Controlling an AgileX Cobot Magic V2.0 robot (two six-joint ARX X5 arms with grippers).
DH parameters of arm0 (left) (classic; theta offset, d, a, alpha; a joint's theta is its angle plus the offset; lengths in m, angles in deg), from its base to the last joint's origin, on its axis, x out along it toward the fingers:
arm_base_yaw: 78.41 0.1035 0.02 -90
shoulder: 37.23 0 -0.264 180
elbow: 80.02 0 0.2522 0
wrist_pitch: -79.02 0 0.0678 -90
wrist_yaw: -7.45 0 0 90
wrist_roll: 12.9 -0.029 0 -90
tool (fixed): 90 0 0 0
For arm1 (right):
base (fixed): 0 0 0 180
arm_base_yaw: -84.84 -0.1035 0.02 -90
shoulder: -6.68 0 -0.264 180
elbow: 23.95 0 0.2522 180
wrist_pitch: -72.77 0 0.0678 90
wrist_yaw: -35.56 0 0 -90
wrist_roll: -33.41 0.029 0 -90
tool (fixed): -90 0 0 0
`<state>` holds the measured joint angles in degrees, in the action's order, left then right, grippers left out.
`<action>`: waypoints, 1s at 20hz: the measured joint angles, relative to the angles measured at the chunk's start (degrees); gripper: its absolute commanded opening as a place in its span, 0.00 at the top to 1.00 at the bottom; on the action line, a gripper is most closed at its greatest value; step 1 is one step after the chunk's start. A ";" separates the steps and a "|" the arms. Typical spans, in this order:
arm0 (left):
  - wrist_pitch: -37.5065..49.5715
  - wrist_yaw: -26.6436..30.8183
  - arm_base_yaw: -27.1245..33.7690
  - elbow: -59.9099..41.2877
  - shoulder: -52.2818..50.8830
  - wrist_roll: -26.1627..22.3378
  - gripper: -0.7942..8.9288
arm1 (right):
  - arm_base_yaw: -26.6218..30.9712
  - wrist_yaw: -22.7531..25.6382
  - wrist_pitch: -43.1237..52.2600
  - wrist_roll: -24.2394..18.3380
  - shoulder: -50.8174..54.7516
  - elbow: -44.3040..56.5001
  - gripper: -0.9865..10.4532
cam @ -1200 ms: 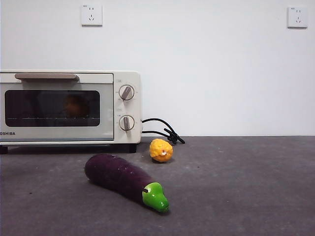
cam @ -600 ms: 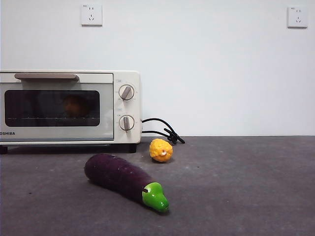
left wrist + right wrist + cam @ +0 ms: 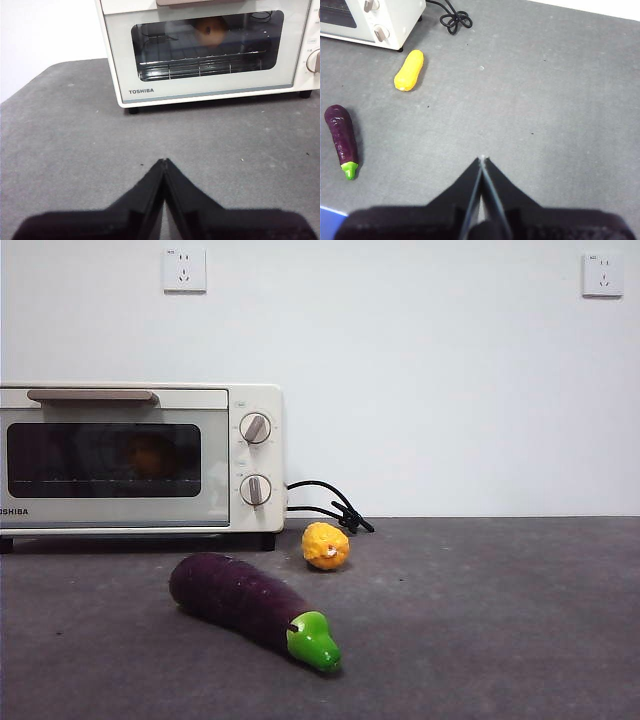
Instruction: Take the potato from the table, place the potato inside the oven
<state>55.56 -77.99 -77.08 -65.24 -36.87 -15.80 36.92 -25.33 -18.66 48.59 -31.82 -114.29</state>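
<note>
1. One potato point(image 3: 210, 31), orange-brown, sits inside the oven point(image 3: 225, 405) on the wire rack point(image 3: 200, 67), behind the shut dark glass door point(image 3: 105, 460). In the front view it's just a dim orange blob point(image 3: 150, 455) through the glass.
2. The oven is cream-white with TOSHIBA on the front, a bar handle point(image 3: 92, 396) along the top of the door and two round knobs point(image 3: 254, 428) stacked at its side. It stands at the back of the table point(image 3: 480, 620) against the white wall.
3. The oven's black cord point(image 3: 325, 505) lies in a loose tangle on the table just beside the knob end.
4. A small bumpy yellow fruit point(image 3: 326, 546) lies near the cord, in front of the oven's corner. From the right wrist view it looks longer point(image 3: 409, 70).
5. A purple eggplant point(image 3: 250, 605) with a green stem end lies closer to the camera, apart from the yellow fruit, its stem end pointing away from the oven.
6. Left gripper point(image 3: 164, 162): jaws pressed together, nothing between them, over bare table in front of the oven door and facing it.
7. Right gripper point(image 3: 482, 160): jaws also together and holding nothing, over open table well apart from the eggplant and fruit.
8. Two wall sockets point(image 3: 184, 270) sit high on the wall.
</note>
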 measured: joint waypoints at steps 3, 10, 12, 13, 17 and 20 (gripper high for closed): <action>0.04 -0.07 0.02 0.00 0.00 0.79 0.92 | 0.00 0.00 0.00 0.00 0.00 0.00 0.91; 0.35 -0.24 0.02 0.00 0.00 1.07 0.92 | 0.00 0.00 -0.02 0.00 -0.02 0.00 0.91; 0.35 -0.24 0.02 0.00 0.09 1.07 0.92 | 0.00 0.00 -0.02 0.00 0.00 0.00 0.91; 0.33 -0.24 0.02 0.00 0.17 1.07 0.92 | 0.00 0.00 -0.02 0.00 0.00 0.00 0.91; 0.35 -0.24 0.02 0.00 0.28 1.07 0.92 | 0.00 0.00 -0.02 0.00 -0.02 0.00 0.91; 0.35 -0.24 0.02 0.00 0.28 1.07 0.92 | 0.07 0.09 -0.02 0.00 -0.02 0.00 0.91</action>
<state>55.91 -78.23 -77.06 -65.24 -36.58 -14.73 36.99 -25.25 -18.68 48.59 -31.84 -114.29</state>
